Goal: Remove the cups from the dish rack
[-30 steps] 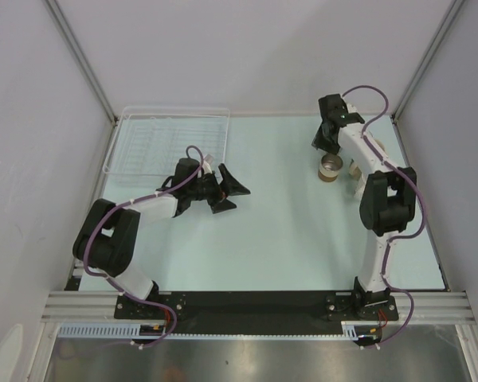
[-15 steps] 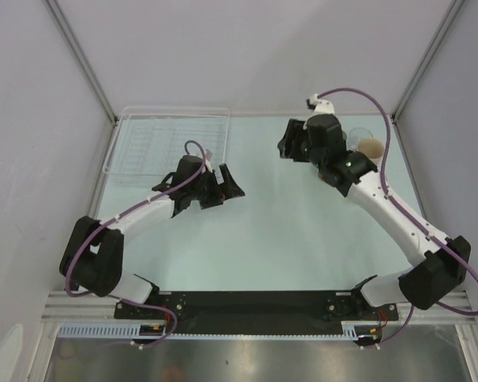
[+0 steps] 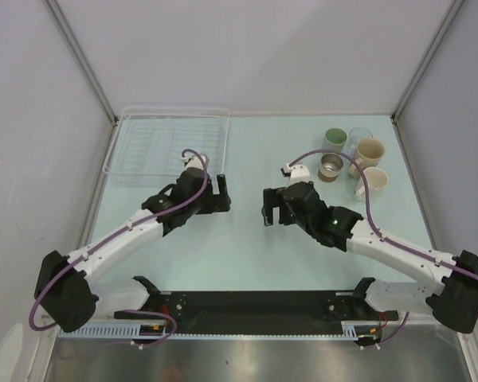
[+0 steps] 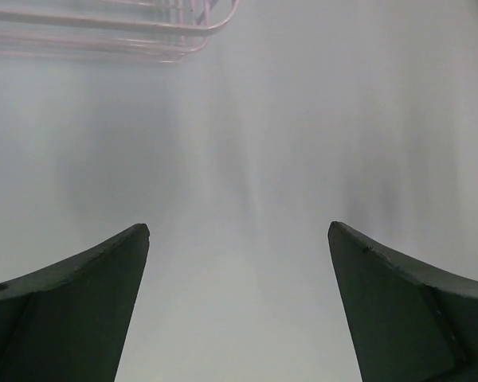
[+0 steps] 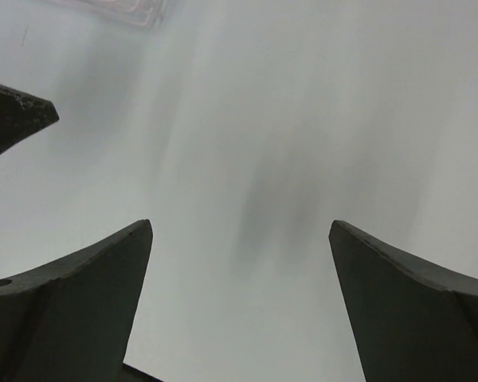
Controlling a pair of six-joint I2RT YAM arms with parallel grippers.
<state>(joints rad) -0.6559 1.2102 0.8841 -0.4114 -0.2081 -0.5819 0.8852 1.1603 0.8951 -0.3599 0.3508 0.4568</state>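
Cups (image 3: 370, 151) clustered on table (image 3: 255, 255), well right of rack (image 3: 171, 143). Left gripper (image 3: 218, 193) near rack's front-right corner, jaws wide, holding nothing. Right gripper (image 3: 272, 208) farther right, likewise.

Table (image 3: 247, 251) with dish rack (image 3: 143, 143), five cups (image 3: 370, 151)

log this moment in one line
cups: five, far right of table | dish rack: empty | left fingers: open, empty | right fingers: open, empty

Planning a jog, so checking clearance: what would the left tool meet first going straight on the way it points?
Likely nothing near: the left tool faces bare table, with the dish rack off to its left. Farther depth is unclear.
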